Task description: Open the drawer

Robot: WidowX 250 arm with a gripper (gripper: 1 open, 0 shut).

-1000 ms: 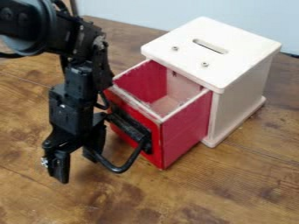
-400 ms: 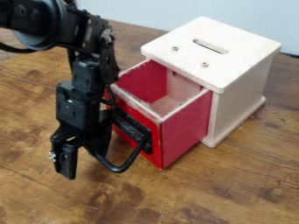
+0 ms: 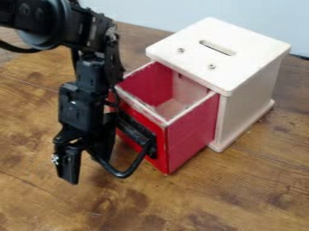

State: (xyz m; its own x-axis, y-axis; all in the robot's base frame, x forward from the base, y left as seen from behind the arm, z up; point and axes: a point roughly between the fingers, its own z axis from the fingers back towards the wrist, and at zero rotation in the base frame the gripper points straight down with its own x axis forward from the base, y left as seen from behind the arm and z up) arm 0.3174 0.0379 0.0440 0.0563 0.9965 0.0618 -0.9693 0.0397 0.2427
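Note:
The red drawer [image 3: 183, 133] stands pulled partway out of its white casing, and its hollow inside shows from above. On its front panel sits a black bracket [image 3: 136, 135]. A black looped wire handle [image 3: 126, 168] hangs from the bracket toward the lower left. My gripper [image 3: 69, 168] points steeply down at the table just left of the handle loop. It is open with nothing between its fingers. The loop's left end runs close behind the fingers, and I cannot tell whether they touch.
The white wooden cube casing [image 3: 248, 83] with a slot on top stands behind and right of the drawer. Everything rests on a brown wooden table [image 3: 241, 194]. My black arm [image 3: 72, 41] fills the upper left.
The arm has shifted very slightly to the right. The drawer, its handle and the gripper's opening look the same.

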